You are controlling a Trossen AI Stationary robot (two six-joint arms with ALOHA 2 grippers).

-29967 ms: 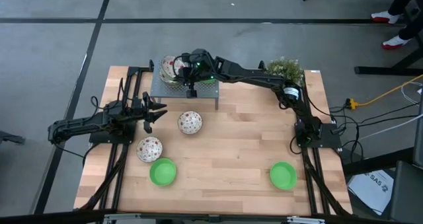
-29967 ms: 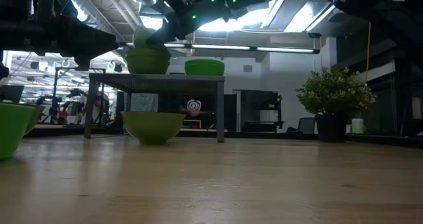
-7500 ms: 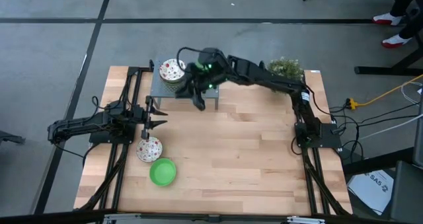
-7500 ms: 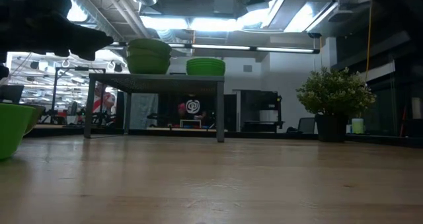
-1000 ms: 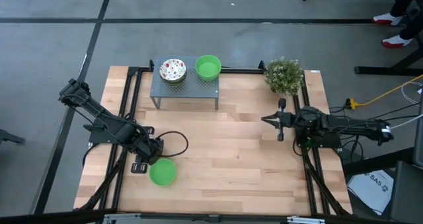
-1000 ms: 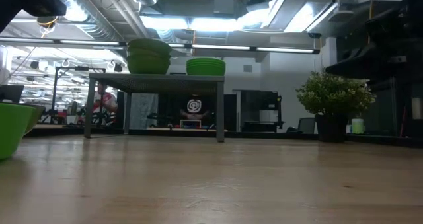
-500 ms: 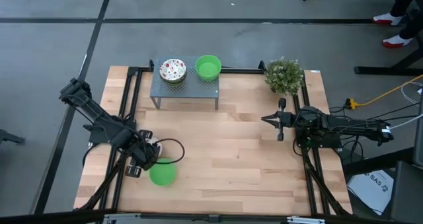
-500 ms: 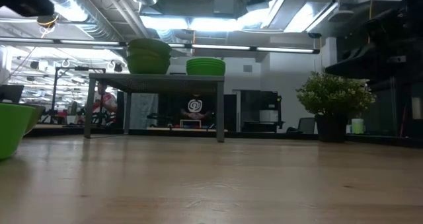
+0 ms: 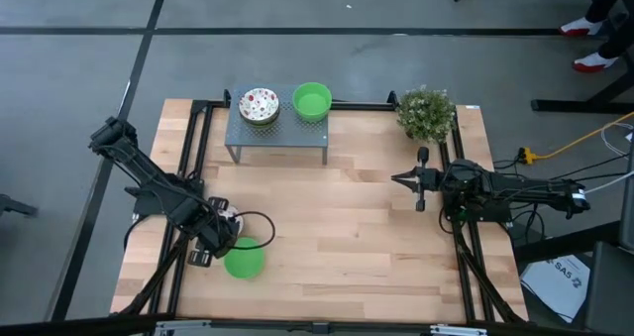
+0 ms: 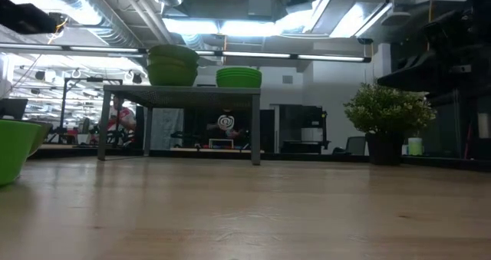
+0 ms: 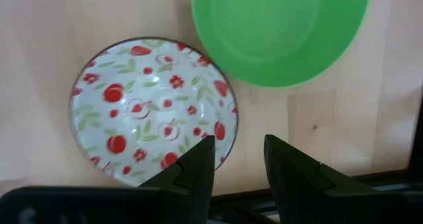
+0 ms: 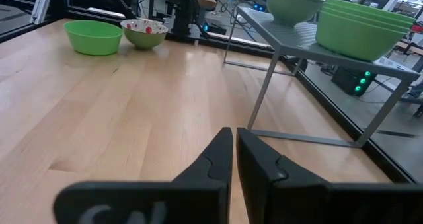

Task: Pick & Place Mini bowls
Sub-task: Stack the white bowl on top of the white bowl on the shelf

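Pale wood planks form the bench [image 9: 347, 227], where the left hand [image 9: 213, 239] hangs low over the near-left corner, directly above a speckled white bowl [image 11: 153, 112] patterned with red fruit and green leaves. In the left wrist view its fingers [image 11: 192, 174] stand apart, released, their tips over the bowl's rim; whether they touch it cannot be told. A plain green bowl [image 9: 244, 262] sits on the wood just beside the speckled one, the two rims almost meeting.

Toward the far side, a small grey metal stand [image 9: 277, 133] carries two stacks: one topped by a speckled bowl [image 9: 259, 105] on the left, and a stack of green bowls [image 9: 312, 100] on the right. The low view shows several green-sided bowls nested in each stack, but the exact number cannot be counted. That leaves two single bowls on the wood, one of each kind.

A bushy potted plant [image 9: 426, 113] stands at the far-right corner. The right hand [image 9: 420, 180] waits over the bench's right side, well apart from every bowl, its fingers [image 12: 215, 161] clenched together on nothing.
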